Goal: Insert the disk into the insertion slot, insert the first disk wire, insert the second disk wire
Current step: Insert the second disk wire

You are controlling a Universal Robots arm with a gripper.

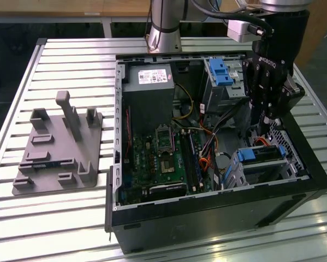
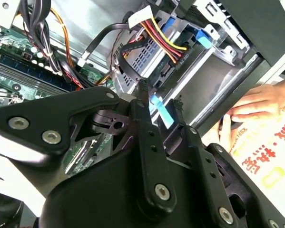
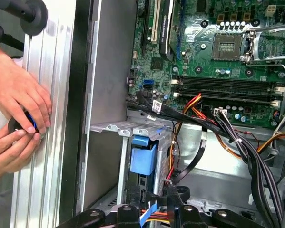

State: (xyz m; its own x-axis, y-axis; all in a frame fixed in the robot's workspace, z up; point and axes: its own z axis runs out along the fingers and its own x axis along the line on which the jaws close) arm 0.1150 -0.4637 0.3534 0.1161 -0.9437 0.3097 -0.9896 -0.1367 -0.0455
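**Exterior view:** An open computer case (image 1: 207, 218) is seen on a slatted metal table (image 1: 70, 218). A grey fixture plate (image 1: 59, 147) is laid beside it at the exterior view's left. The disk (image 1: 260, 155), framed in blue, is seated in the insertion slot (image 1: 264, 173) at the case's near corner on the exterior view's right. The gripper (image 1: 268, 121) is poised close over it, inside the case.

**Second wrist view:** The jaws are drawn narrow, and the disk's blue plastic tab (image 2: 162, 113) is seen between the fingers (image 2: 143, 123). Beyond them the disk's grey face (image 2: 211, 80) is shown in the perforated slot, with red, yellow and black wires (image 2: 159, 33) draped over it. A person's hand (image 2: 261, 102) is rested outside the case.

**First wrist view:** The disk's blue frame (image 3: 142, 159) is seen inside the slot (image 3: 118, 127), near the motherboard (image 3: 218, 57). Two hands (image 3: 18, 99) are placed on the table outside the case wall.
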